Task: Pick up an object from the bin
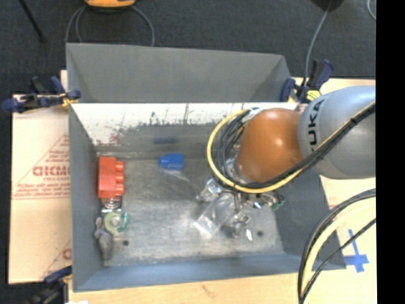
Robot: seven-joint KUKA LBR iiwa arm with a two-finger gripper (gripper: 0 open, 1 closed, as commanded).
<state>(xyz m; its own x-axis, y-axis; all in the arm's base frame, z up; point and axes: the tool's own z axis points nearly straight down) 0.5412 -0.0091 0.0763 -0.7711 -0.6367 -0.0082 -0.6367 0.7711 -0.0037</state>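
Gripper (237, 209): low over a clear crinkled heap (212, 219) near the bin's (190, 261) front-right corner; wide or closed, I cannot tell. Red block (110, 176) by left wall. Risk, I judge: slick clear pieces slipping out on lift.

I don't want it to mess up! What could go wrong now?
The end effector sits low over a crumpled clear plastic piece on the right of the grey metal bin; that flimsy, shiny thing might slip away or crumple instead of lifting. The arm's looping yellow cable hangs close and might snag.
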